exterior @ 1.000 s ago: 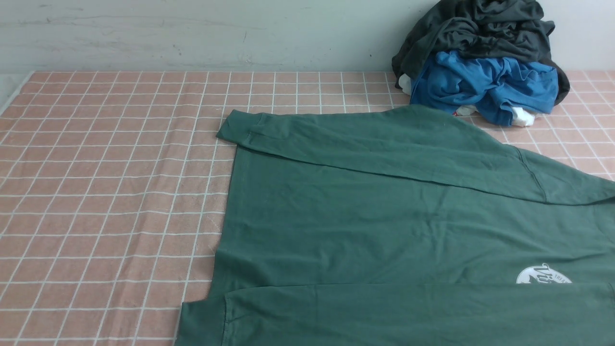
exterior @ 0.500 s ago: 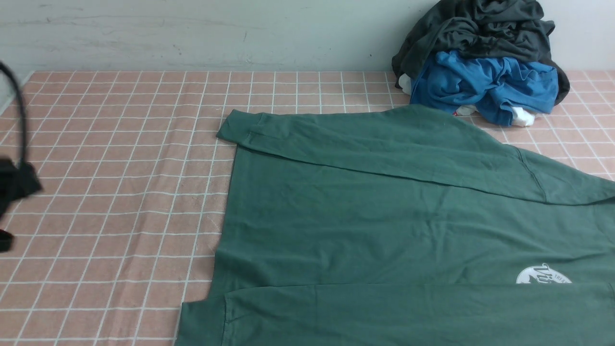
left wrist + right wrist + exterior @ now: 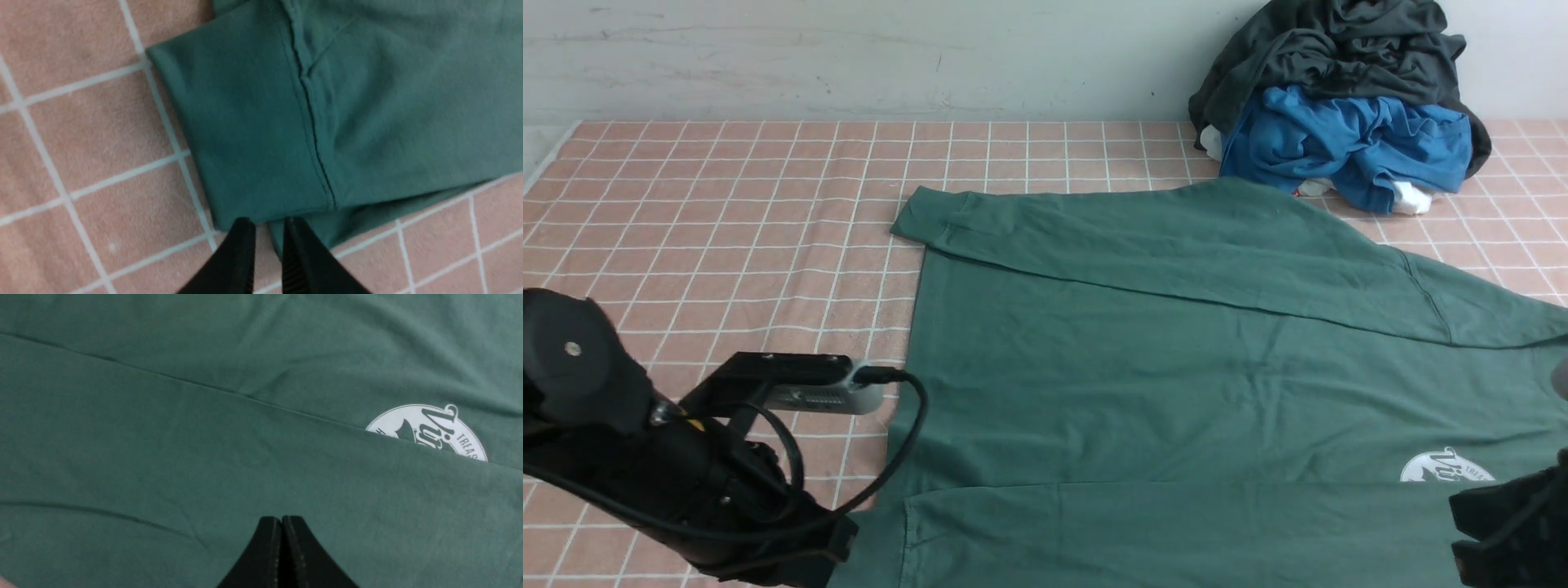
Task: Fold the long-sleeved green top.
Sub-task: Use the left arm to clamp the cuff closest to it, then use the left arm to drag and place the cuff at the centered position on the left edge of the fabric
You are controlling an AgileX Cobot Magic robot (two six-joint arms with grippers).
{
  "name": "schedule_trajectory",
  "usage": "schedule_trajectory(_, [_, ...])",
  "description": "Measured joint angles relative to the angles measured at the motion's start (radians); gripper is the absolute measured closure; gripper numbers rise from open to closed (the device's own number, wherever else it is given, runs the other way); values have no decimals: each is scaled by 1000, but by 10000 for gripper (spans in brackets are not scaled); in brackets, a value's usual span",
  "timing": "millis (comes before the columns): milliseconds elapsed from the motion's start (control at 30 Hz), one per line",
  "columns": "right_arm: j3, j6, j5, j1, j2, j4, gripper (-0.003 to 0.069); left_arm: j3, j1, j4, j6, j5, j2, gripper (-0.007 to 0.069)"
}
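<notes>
We are seeing the left gripper with fingers a narrow slit apart, tips at the edge of the sleeve cuff, nothing pinched. The right gripper is pressing its fingers tight together above green cloth, near the white logo. The green long-sleeved top is lying flat on the pink checked cloth, sleeves laid across its body. A blue garment and a dark garment are sitting heaped far right.
</notes>
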Motion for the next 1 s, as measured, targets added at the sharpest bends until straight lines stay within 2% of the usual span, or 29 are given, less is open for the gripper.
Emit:
schedule_trajectory(100, [0,-4,-3,5,4,20,671,0,-38,45,-67,-69,42,405])
schedule_trajectory(133, [0,-4,-3,5,4,22,671,0,-40,47,-72,-73,45,386])
schedule_trajectory(233, [0,-4,-6,5,4,41,671,-8,-45,71,-87,-143,107,255])
schedule_trajectory(333, [0,-5,-7,5,4,48,671,-29,-45,77,-76,-180,166,219])
schedule_trajectory(400, [-1,-6,-7,5,4,51,671,-54,-45,77,-63,-194,210,249])
schedule_trajectory(433, [-1,-6,-7,5,4,53,671,-70,-45,77,-57,-196,230,292])
schedule_trajectory(500, [-1,-6,-7,5,4,53,671,-92,-45,77,-53,-194,248,412])
schedule_trajectory(567, [-1,-6,-7,5,4,54,671,-102,-45,77,-53,-190,250,476])
schedule_trajectory(600, [-1,-6,-7,5,4,56,671,-116,-45,77,-53,-171,246,573])
schedule_trajectory(700, [-1,-7,-7,5,4,56,671,-141,-45,77,-52,-133,225,616])
schedule_trajectory(1000, [-1,-18,-21,5,4,56,671,-341,-67,93,29,-60,86,628])
